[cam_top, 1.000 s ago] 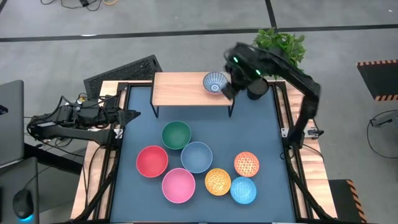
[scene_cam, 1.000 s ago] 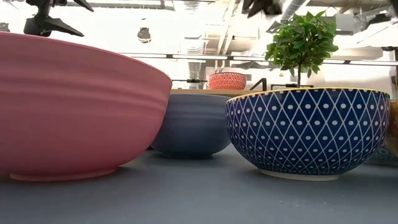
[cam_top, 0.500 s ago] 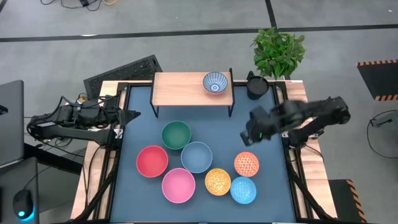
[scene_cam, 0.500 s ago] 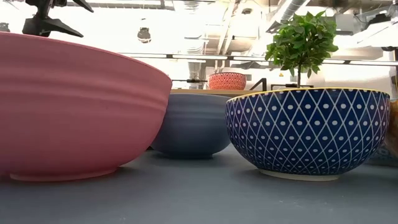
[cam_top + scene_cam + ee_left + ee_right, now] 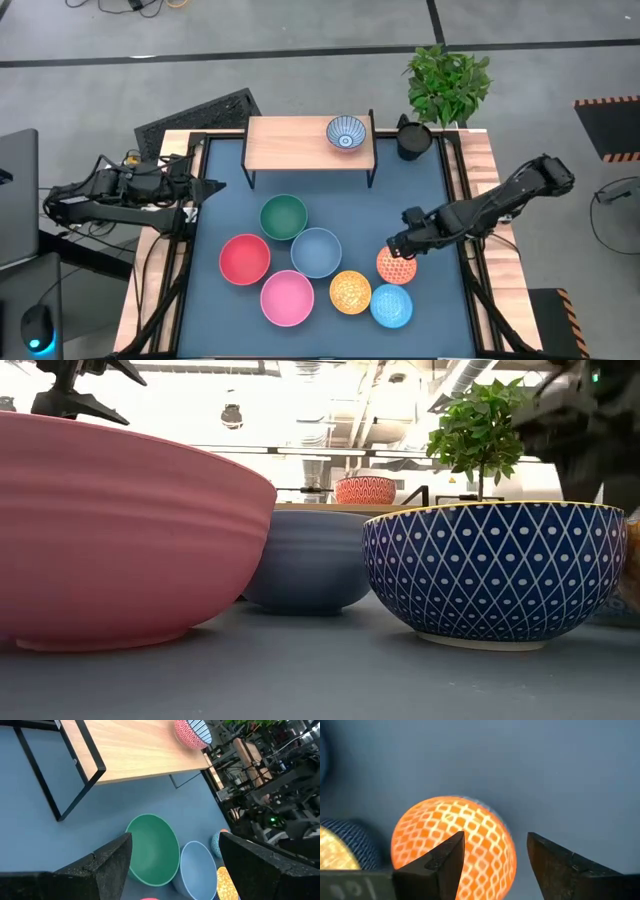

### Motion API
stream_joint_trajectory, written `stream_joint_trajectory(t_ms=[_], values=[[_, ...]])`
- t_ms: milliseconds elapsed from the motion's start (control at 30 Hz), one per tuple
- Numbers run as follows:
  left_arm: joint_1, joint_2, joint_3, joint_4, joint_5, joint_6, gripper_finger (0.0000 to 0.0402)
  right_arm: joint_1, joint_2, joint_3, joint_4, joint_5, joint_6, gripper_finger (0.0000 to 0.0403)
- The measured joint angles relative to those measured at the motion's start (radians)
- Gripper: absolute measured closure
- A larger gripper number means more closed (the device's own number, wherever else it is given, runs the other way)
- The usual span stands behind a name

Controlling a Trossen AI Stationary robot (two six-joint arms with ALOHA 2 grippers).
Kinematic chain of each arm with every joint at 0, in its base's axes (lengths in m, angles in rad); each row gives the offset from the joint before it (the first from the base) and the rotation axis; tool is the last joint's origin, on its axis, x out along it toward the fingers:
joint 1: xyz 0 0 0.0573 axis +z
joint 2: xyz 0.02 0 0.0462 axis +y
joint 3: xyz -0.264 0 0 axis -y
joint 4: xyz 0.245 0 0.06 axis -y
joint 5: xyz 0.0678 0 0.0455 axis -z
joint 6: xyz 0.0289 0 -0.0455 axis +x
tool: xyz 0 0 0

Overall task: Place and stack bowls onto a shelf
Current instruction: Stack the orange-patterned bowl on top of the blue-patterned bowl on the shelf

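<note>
Bowls — only the white-blue bowl [image 5: 346, 132] sits on the shelf [image 5: 290, 143] at the table's far edge; seven wait on the table. The right end effector [image 5: 398, 246] hovers open over the orange bowl [image 5: 397, 263] — the left end effector [image 5: 208, 185] idles open at the left edge.

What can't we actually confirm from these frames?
- Low view: the pink bowl and yellow bowl fill the picture; the green and red bowls are hidden.
- Low view: the right end effector is a dark blur at the edge.
- Right wrist view: whether the right end effector touches the orange bowl; open fingers straddle its rim.
- High view: bowl patterns too small.
</note>
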Motion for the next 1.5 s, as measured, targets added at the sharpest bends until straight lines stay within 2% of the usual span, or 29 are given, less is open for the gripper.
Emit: stream_joint_trajectory(t_ms=[300, 433, 600, 800, 867, 1000, 1200, 1500], values=[[0.0, 0.0, 0.0, -0.016, 0.007, -0.035, 0.0118, 0.077, 0.019, -0.102, 0.063, -0.024, -0.003, 0.0161], [0.0, 0.0, 0.0, -0.02, 0.004, -0.036, 0.0118, 0.102, 0.019, -0.16, 0.154, -0.063, 0.024, 0.018], [0.0, 0.0, 0.0, -0.02, -0.002, -0.036, 0.0118, 0.12, 0.019, -0.216, 0.243, -0.082, 0.079, 0.0238], [0.0, 0.0, 0.0, -0.02, -0.007, -0.036, 0.0118, 0.108, 0.016, -0.208, 0.245, -0.08, 0.109, 0.0366], [0.0, 0.0, 0.0, -0.019, -0.017, -0.036, 0.0118, 0.095, 0.017, -0.197, 0.24, -0.082, 0.123, 0.0363], [0.0, 0.0, 0.0, -0.019, -0.028, -0.036, 0.0118, 0.04, 0.017, -0.147, 0.219, -0.084, 0.126, 0.0363], [0.0, 0.0, 0.0, -0.019, -0.029, -0.036, 0.0118, -0.127, 0.017, 0.015, 0.098, -0.083, -0.018, 0.0363], [0.0, 0.0, 0.0, -0.019, -0.029, -0.028, 0.0118, -0.464, 0.02, 0.391, 0.052, -0.077, -0.448, 0.0363]])
